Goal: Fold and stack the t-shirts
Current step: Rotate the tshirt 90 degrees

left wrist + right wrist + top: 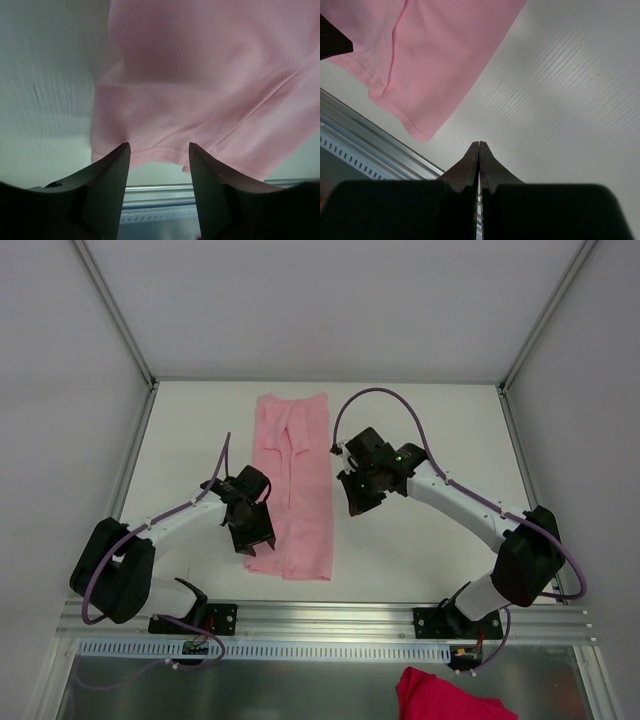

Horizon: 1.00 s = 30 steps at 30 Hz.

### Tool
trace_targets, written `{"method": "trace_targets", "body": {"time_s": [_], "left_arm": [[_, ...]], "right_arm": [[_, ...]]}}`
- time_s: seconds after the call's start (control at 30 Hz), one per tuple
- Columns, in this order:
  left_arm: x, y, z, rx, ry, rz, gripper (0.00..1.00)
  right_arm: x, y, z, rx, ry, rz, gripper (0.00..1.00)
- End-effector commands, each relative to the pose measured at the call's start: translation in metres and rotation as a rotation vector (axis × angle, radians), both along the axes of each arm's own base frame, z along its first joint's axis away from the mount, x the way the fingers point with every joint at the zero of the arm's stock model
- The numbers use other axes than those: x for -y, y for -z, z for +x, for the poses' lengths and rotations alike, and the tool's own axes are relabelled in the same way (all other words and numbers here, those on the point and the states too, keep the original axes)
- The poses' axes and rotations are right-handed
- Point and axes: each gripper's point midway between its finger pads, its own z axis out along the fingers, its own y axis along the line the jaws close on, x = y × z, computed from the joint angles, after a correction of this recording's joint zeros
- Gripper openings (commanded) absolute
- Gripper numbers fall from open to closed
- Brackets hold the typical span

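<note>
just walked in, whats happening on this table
A pale-pink t-shirt is being folded by a robot: it lies on the white table as a long narrow strip. The left gripper is at its near left corner, jaws apart with the hem at their tips. The right gripper is shut and empty over bare table just right of the shirt. A darker pink cloth lies off the table's near edge.

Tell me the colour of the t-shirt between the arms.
The t-shirt is plain pale pink, no print; best seen in the top external view.
</note>
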Motion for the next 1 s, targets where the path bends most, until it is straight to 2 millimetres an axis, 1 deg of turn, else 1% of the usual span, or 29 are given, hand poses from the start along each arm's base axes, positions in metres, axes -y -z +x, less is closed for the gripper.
{"method": "trace_targets", "body": {"time_s": [0.0,0.03,0.07,0.13,0.17,0.23,0.3,0.37,0.5,0.53,0.6,0.63,0.73,0.87,0.9,0.97], "left_arm": [[-0.002,0.0,0.0,0.006,0.007,0.045,0.49],[-0.001,-0.001,0.0,0.008,0.006,0.049,0.46],[-0.001,-0.003,0.001,0.016,0.007,0.047,0.46],[-0.001,-0.003,0.0,0.009,0.009,0.059,0.38],[-0.003,-0.002,-0.002,-0.003,0.011,0.068,0.36],[-0.004,0.0,-0.006,-0.035,0.017,0.086,0.27],[-0.005,0.002,-0.009,-0.058,0.023,0.098,0.23],[-0.009,0.002,-0.013,-0.087,0.027,0.133,0.22],[-0.021,0.005,-0.026,-0.162,0.044,0.201,0.2],[-0.022,0.008,-0.029,-0.178,0.052,0.215,0.2],[-0.025,0.012,-0.036,-0.206,0.062,0.23,0.2],[-0.027,0.015,-0.041,-0.23,0.066,0.241,0.19],[-0.031,0.016,-0.05,-0.269,0.073,0.272,0.16],[-0.032,0.016,-0.057,-0.289,0.08,0.277,0.15],[-0.034,0.016,-0.058,-0.295,0.083,0.284,0.15],[-0.037,0.016,-0.063,-0.314,0.089,0.3,0.13]], "right_arm": [[0.009,-0.005,-0.004,0.021,-0.024,-0.031,0.01],[0.01,-0.004,-0.005,0.023,-0.024,-0.035,0.01],[0.011,-0.004,-0.005,0.027,-0.024,-0.035,0.01],[0.014,-0.002,-0.006,0.025,-0.021,-0.042,0.01],[0.015,-0.002,-0.006,0.03,-0.018,-0.045,0.01],[0.015,-0.004,-0.004,0.042,-0.013,-0.042,0.01],[0.018,-0.007,-0.002,0.059,-0.013,-0.054,0.01],[0.021,-0.012,0.003,0.082,-0.015,-0.07,0.01],[0.022,-0.029,0.011,0.134,-0.024,-0.076,0.01],[0.02,-0.037,0.014,0.152,-0.028,-0.069,0.01],[0.019,-0.044,0.016,0.166,-0.028,-0.061,0.01],[0.018,-0.051,0.018,0.18,-0.028,-0.048,0.01],[0.015,-0.061,0.02,0.198,-0.03,-0.032,0.01],[0.015,-0.068,0.022,0.216,-0.031,-0.021,0.01],[0.02,-0.068,0.026,0.234,-0.014,-0.044,0.01],[0.02,-0.068,0.026,0.234,-0.018,-0.046,0.01]]}}
